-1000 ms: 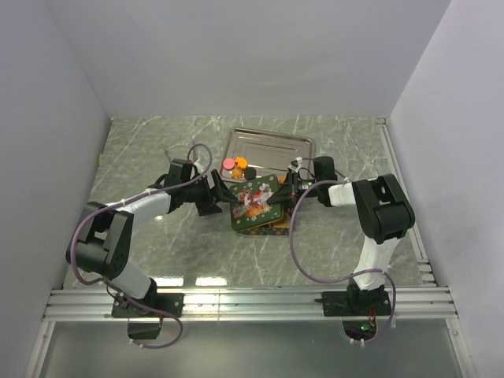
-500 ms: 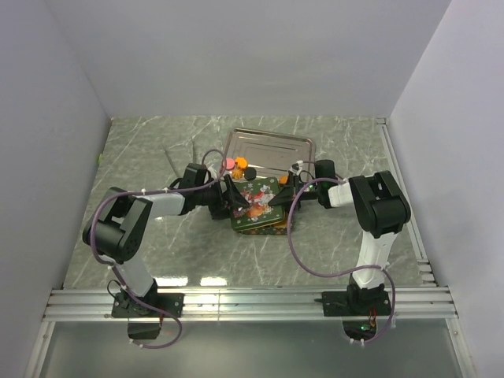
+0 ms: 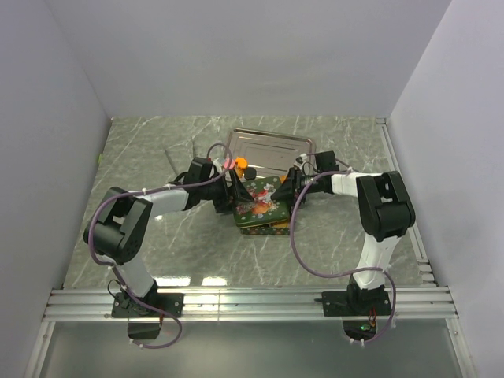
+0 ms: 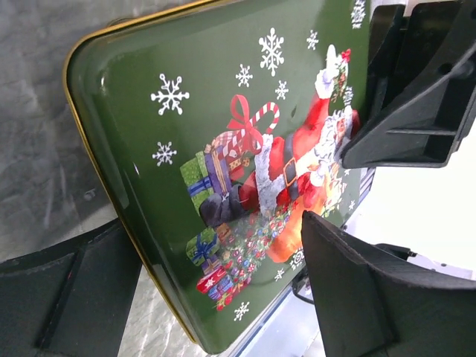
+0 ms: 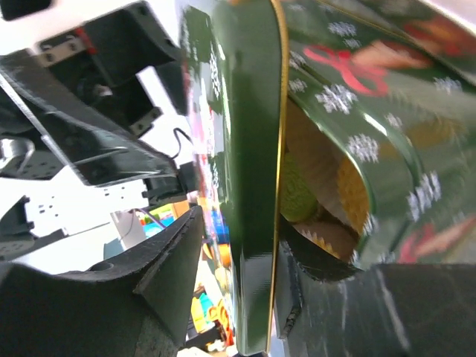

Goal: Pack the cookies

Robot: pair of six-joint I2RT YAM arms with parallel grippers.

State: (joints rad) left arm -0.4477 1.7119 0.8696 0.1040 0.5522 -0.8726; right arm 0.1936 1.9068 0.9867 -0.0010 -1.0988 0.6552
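A green Christmas tin lid [image 3: 262,191] with a Santa picture stands tilted over the green tin base [image 3: 260,220]. My left gripper [image 3: 234,193] is wide open at its left edge and my right gripper [image 3: 285,189] is partly open at its right edge. The left wrist view shows the lid face [image 4: 245,149] between my fingers [image 4: 372,297]. The right wrist view shows the lid rim [image 5: 253,223] edge-on between my jaws, and behind it a green cookie [image 5: 297,197] and orange cookies [image 5: 349,193] in the tin. A pink cookie [image 3: 229,163] and an orange cookie [image 3: 242,163] lie on the tray's near left corner.
A shiny metal tray [image 3: 272,146] lies just behind the tin on the grey marble table. White walls close in the left, back and right sides. A metal rail runs along the table's near edge.
The right gripper has partly opened at the lid's right edge. The lid is still tilted and has barely moved.
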